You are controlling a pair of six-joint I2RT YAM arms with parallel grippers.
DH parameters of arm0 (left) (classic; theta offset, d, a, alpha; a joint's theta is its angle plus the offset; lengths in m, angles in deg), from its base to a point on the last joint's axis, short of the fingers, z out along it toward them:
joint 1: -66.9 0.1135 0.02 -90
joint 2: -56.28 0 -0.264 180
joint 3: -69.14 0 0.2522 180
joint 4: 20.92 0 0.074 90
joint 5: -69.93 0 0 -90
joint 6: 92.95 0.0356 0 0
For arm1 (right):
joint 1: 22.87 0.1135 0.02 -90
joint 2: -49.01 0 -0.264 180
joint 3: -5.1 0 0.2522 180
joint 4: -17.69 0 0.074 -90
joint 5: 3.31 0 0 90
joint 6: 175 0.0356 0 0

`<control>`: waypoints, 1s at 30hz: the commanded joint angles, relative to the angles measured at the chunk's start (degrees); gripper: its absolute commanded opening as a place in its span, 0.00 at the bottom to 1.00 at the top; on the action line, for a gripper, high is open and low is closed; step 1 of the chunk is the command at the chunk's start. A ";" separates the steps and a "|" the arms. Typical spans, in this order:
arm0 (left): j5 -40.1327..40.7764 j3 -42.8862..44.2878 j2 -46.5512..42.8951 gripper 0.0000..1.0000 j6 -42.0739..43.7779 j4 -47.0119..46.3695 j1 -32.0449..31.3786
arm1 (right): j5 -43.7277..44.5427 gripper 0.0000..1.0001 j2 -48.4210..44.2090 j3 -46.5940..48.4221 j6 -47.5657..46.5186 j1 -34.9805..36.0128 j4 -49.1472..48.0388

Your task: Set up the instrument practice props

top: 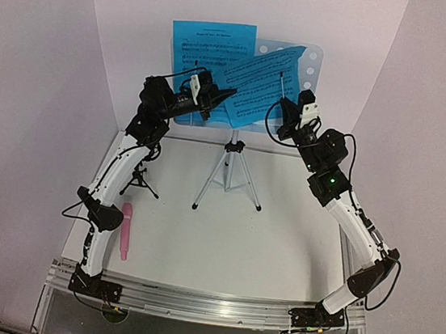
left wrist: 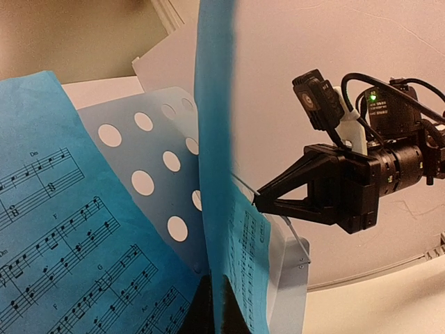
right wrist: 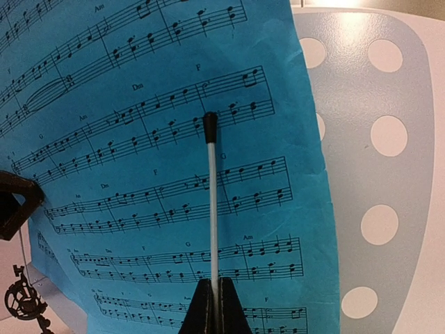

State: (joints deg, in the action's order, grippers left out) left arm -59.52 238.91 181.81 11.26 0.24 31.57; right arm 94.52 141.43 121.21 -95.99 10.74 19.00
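At the back edge of the table (top: 278,247), in the overhead view, a pale-blue perforated music stand (top: 314,64) is seen upright on its slim tripod, midway between the left and right edges. A tilted bright-blue sheet of music (top: 262,82) is spread across its front, and a second blue sheet (top: 214,40) is propped straighter behind it, to the left. The left gripper (top: 225,96) is raised to the tilted sheet's left edge, and the right gripper (top: 283,103) is raised before its right part, at a thin rod (top: 280,84). A pink stick microphone (top: 125,231) is laid flat along the left edge, toward the near corner, and a small black ring-topped tripod (top: 142,180) is stood just behind it, apart from it. From the left wrist, the tilted sheet (left wrist: 215,104) is seen edge-on, and the left gripper (left wrist: 205,309) is pressed together on its lower edge; the second sheet (left wrist: 55,229) is laid against the stand (left wrist: 125,158), and the right gripper (left wrist: 259,202) is seen with its tips together at the sheet's far side. From the right wrist, the right gripper (right wrist: 213,299) is clamped on the white, black-tipped rod (right wrist: 212,209), which is held upright across the printed staves of the sheet (right wrist: 139,174); the stand (right wrist: 354,174) is exposed to the right, and the ring-topped tripod (right wrist: 21,303) is glimpsed at the lower left.
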 commanded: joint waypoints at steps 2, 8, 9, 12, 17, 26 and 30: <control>-1.08 2.30 0.88 0.00 1.86 -0.93 -0.97 | -3.43 0.00 -0.39 0.04 0.07 0.31 2.36; -0.97 1.91 1.00 0.00 1.83 1.01 -0.98 | -3.51 0.00 -0.25 -0.14 0.01 0.31 2.57; -0.76 1.86 0.94 0.00 1.80 1.25 -0.99 | -3.31 0.00 -0.34 -0.22 0.02 0.31 2.60; -0.46 1.28 0.41 0.00 2.17 1.90 -0.98 | -2.88 0.02 -0.84 -0.82 0.25 0.31 2.60; -0.24 0.65 -0.13 0.00 4.49 1.64 -0.98 | -2.64 0.25 -2.00 -1.60 0.34 0.31 2.60; 0.27 -0.10 -0.20 0.00 7.24 0.77 -0.89 | -7.02 0.38 -5.76 -1.53 3.91 0.32 3.28; 0.55 -0.46 -0.62 0.00 8.25 0.72 -0.89 | -8.23 0.55 -7.12 1.57 5.04 0.34 6.07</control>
State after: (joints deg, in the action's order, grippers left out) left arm -58.98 238.76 182.41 17.58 1.85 30.69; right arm 88.96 138.28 119.92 -93.13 10.65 23.06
